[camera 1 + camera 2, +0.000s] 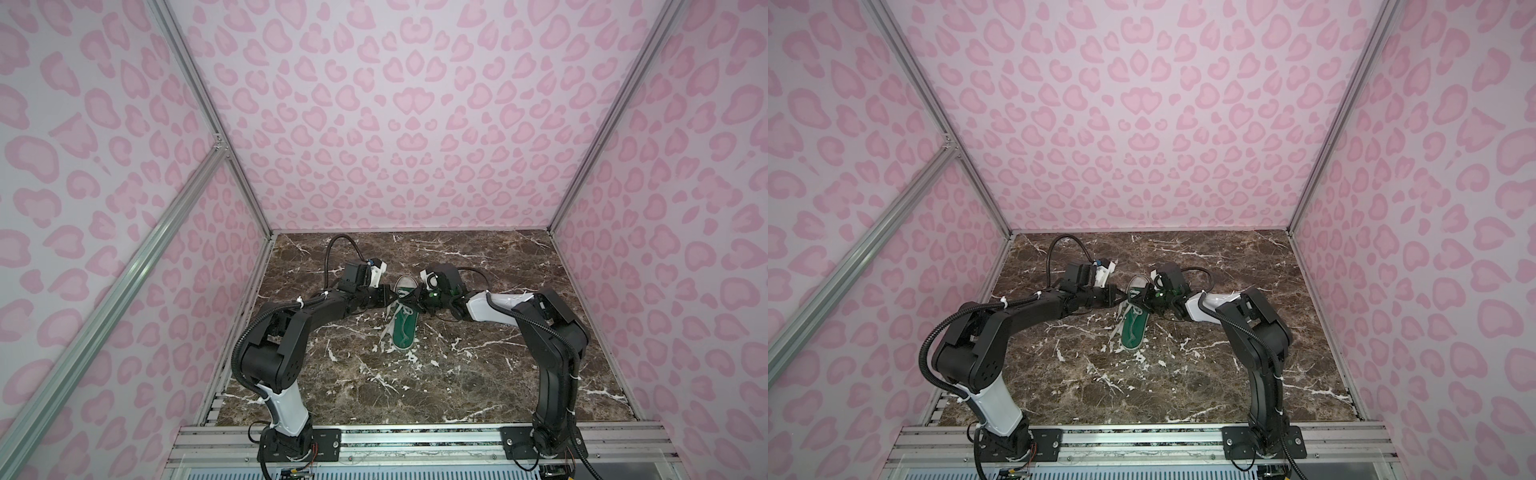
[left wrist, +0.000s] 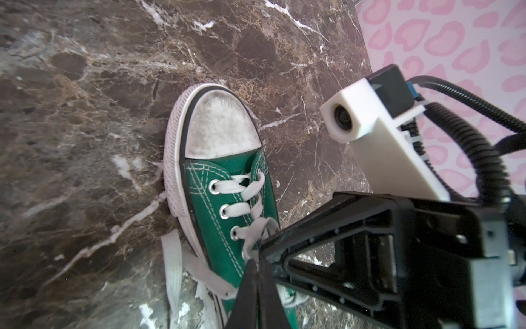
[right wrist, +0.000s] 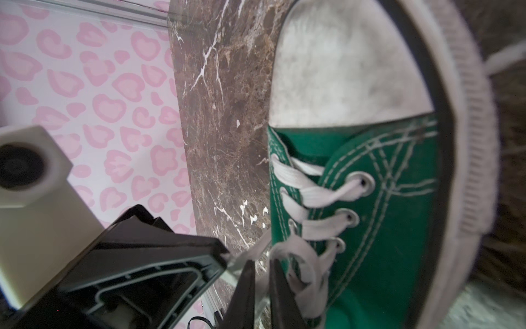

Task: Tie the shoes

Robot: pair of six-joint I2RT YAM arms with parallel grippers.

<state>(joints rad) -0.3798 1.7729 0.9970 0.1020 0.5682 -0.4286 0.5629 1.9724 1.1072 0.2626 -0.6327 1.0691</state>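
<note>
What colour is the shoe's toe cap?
Toe cap: white, scuffed grey; left wrist view shows best.

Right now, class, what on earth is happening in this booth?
Two robot arms are working on a green sneaker lying on the marble table. The left gripper is shut on one of its white laces near the eyelets; the right gripper sits almost closed around a strand beside it. No bow is tied yet; loose ends trail on the table.

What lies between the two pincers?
The laced front of the sneaker, in both top views. The left pincer pinches a lace there.
</note>
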